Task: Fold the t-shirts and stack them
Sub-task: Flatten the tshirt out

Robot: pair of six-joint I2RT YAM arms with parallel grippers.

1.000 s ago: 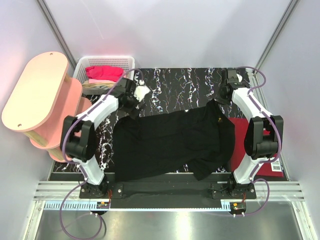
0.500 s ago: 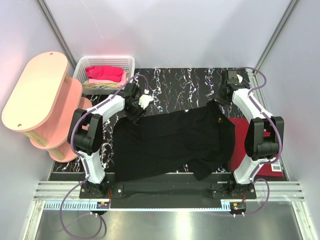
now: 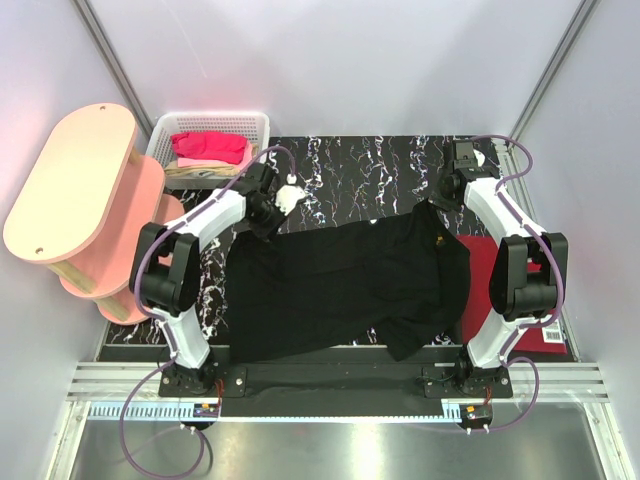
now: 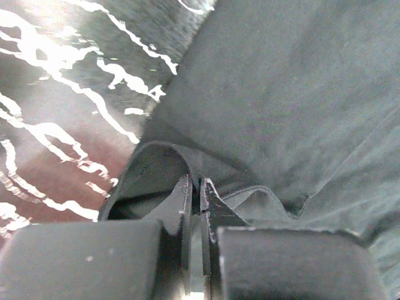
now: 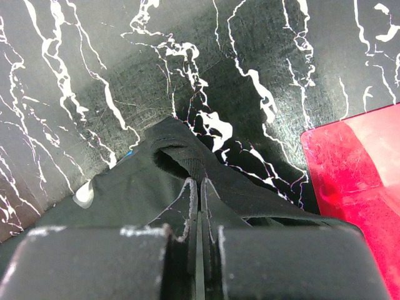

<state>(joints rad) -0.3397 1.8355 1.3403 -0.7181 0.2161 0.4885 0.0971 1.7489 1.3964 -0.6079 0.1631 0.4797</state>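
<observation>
Left gripper [image 4: 195, 185] just finished closing. A second ago it hung open above the cloth. Now its jaws are pinched on a raised fold at the upper-left corner of the black t-shirt [image 3: 340, 280], and the arm has come down and inward to reach it.

Right gripper [image 5: 199, 185] hasn't changed: clamped tight on the shirt's upper-right corner, small white-and-blue print beside it.

So both far corners are held. My read is that the shirt is ready for a lift or a fold toward the bottom of the frame, with no fold made yet.

The shirt lies spread across the middle of the marbled table [image 3: 350, 165], crumpled at its lower right.

Counts:
- Black t-shirts: one.
- Pink t-shirt [image 3: 208, 147]: one, in the mesh basket [image 3: 215, 118], upper left. There's a paler layer under it, can't tell what.
- Red panel [image 5: 356, 169]: one, at the right edge. It looks glossy and hard, not cloth.
- Dark red shirt: none I can confirm.
- Pink shelf stand [image 3: 70, 180]: one, far left.
- Arms: two.
</observation>
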